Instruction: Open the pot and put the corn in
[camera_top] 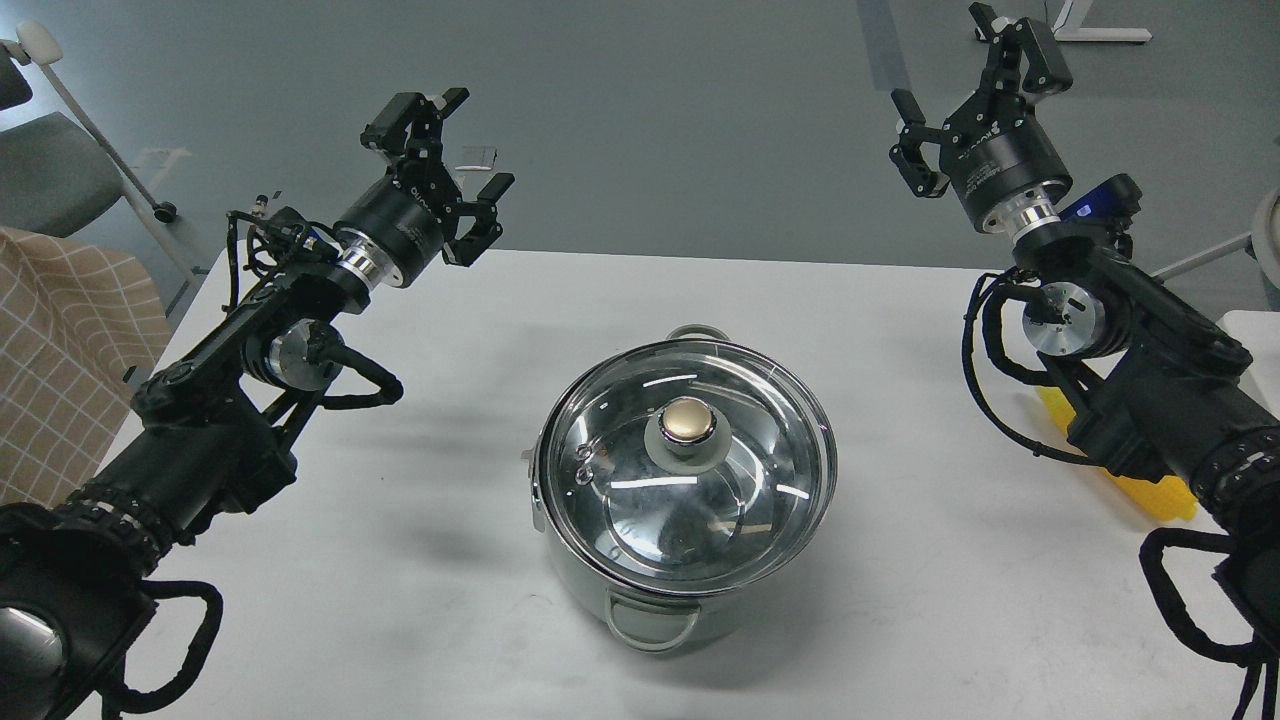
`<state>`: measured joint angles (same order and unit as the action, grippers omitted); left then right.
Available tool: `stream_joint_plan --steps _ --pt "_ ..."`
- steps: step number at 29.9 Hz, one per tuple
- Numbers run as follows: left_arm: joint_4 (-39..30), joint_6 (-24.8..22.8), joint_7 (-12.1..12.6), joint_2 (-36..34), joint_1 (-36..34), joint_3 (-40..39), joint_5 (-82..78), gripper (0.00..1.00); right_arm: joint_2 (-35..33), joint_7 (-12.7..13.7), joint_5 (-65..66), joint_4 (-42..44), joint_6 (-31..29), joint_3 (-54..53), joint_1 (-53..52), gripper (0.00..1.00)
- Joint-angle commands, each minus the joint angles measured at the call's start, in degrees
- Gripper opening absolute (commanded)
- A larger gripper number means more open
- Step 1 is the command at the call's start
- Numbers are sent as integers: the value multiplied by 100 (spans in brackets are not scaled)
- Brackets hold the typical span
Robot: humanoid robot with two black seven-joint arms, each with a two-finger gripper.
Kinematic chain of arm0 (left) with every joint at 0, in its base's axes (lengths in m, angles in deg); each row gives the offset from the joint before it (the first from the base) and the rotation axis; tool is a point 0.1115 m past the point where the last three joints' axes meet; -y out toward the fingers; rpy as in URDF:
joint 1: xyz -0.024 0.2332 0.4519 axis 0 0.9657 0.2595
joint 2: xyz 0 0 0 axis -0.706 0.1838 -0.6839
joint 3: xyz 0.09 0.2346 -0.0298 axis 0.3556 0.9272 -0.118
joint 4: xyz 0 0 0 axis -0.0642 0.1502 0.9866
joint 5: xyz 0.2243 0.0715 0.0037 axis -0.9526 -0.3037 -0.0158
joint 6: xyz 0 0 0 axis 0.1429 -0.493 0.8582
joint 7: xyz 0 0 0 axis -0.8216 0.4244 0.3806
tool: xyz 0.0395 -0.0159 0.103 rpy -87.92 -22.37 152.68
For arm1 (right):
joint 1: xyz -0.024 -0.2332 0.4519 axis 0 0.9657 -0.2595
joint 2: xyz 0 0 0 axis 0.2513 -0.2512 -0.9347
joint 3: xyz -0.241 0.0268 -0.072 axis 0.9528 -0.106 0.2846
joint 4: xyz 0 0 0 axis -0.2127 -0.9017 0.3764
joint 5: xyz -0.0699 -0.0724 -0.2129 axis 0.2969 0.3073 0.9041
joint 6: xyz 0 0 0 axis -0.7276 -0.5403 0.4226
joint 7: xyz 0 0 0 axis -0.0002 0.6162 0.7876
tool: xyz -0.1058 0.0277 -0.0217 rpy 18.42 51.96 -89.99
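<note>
Head view takes in one pot (600, 585), one glass lid (690, 480) with one brass knob (688, 420), one corn cob (1150, 488) and two grippers over a white table (420, 620). Nearest, at about six o'clock, the pot stands upright with the lid seated on it; one loop handle (652, 628) faces the camera and the other peeks out behind the rim. At roughly three o'clock from the pot, well apart from it, the corn lies on the table, mostly hidden under the right forearm; its visible yellow runs from upper left to lower right, and which end is the tip cannot be told. Farther off, at ten o'clock, the left gripper (458, 148) hangs in the air with fingers spread, holding nothing. At two o'clock, the right gripper (975, 70) is raised well beyond the corn, fingers likewise spread and empty.
</note>
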<state>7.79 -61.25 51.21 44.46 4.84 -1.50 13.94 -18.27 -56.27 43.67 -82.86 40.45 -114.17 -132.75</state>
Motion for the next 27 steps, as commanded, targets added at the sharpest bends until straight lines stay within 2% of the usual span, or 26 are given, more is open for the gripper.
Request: stream_joint_plan --steps 1,3,27 --pt "-46 39 -359 -15 -10 -35 -25 98 82 0 74 95 -2 1 0 99" --pt "-46 101 -474 -7 -18 18 -52 98 135 0 101 148 -2 1 9 99" --pt "120 -171 -536 -59 113 18 334 98 249 0 118 263 -28 1 9 99"
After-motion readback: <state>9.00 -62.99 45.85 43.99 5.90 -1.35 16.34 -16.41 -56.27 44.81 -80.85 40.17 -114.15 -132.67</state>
